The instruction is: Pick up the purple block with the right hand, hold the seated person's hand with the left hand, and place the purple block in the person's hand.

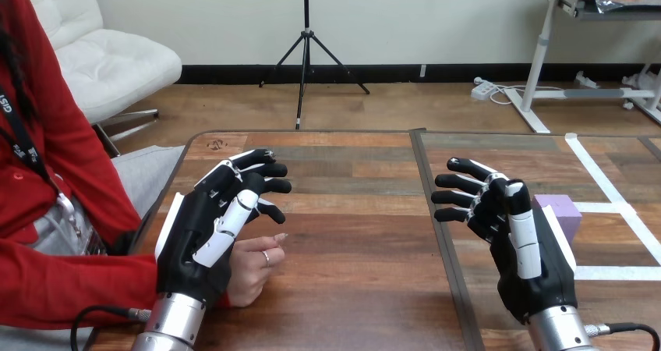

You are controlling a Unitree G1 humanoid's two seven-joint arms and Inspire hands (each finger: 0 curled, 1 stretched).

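Fanning the left hand (196, 246) wide over the person's hand (254, 268); splaying the right hand (532, 269), empty, just beside the purple block (564, 210).

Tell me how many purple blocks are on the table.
1. The purple block lies on the table at its right side, just beyond the right hand, which covers part of it. A further one could be hidden behind that hand.
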